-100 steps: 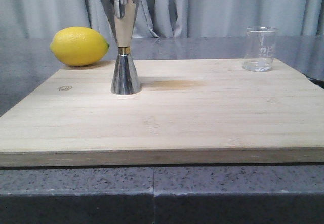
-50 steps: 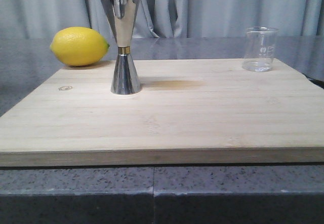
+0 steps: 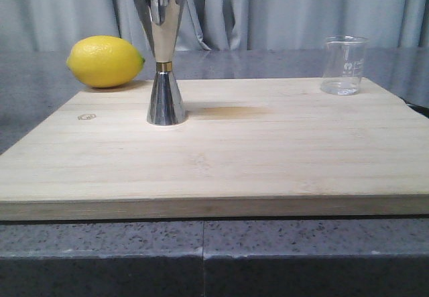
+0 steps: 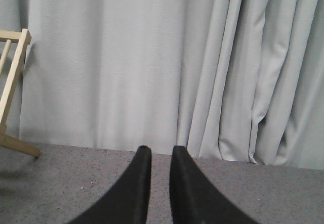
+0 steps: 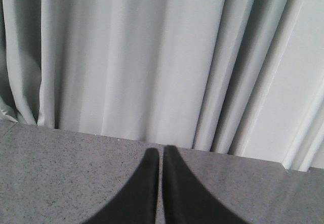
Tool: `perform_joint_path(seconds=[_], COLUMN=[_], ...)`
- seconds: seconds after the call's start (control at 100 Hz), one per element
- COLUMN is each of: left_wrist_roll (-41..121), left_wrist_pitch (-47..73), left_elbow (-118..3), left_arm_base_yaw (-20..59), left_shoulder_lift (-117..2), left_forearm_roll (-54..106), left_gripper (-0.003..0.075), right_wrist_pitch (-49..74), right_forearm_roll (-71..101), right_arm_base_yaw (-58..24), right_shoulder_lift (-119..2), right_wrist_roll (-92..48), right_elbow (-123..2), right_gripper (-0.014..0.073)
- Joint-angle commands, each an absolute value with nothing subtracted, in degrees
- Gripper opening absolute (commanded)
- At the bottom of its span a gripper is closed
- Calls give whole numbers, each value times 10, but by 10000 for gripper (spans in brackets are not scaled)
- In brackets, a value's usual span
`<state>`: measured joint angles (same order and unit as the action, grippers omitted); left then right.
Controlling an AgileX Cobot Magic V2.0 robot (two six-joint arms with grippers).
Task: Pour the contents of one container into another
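The clear glass beaker (image 3: pixel 344 66) stands upright at the far right corner of the wooden board (image 3: pixel 268 156). The steel jigger (image 3: pixel 163 59) with its thin gold band stands upright on the board's far left part. Neither gripper shows in the front view. In the left wrist view my left gripper (image 4: pixel 161 150) hovers over grey stone facing the curtain, its jaws nearly together with a thin gap and nothing between them. My right gripper (image 5: pixel 162 150) is likewise over grey stone, jaws almost touching and empty. Neither wrist view shows the beaker or the jigger.
A yellow lemon (image 3: pixel 105 61) lies on the grey counter just behind the board's far left corner, close to the jigger. A pale wooden frame (image 4: pixel 11 87) stands at the edge of the left wrist view. Grey curtains (image 3: pixel 281 9) hang behind the counter.
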<state>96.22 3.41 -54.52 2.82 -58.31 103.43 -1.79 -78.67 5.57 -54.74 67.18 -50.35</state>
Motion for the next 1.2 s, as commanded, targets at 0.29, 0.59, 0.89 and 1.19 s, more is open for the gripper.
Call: perform_joint_path(seconds=[0.29,0.59,0.89,1.19], left_wrist_roll=[956,998,1002,1001], left_wrist_pitch=[45,47,43,28], left_elbow=[-515,-362,-207,-82], left_arm_base_yaw=[32,32,32,32], left_shoulder_lift=[-526,-404,-217,-79], left_forearm_roll=[1031,1030,1032,1054], left_gripper=[-19,-19,-19,-19], right_wrist_pitch=[-31,-54,-55,-55], right_forearm_roll=[-799,-806,-806,-806], right_arm_base_yaw=[59,59,59,59], right_shoulder_lift=[-479,-346,-167,-49], right_wrist_roll=[672,672,672,672], right_elbow=[-498,-367,-235,-134], right_gripper=[-71,-71,-71,-71])
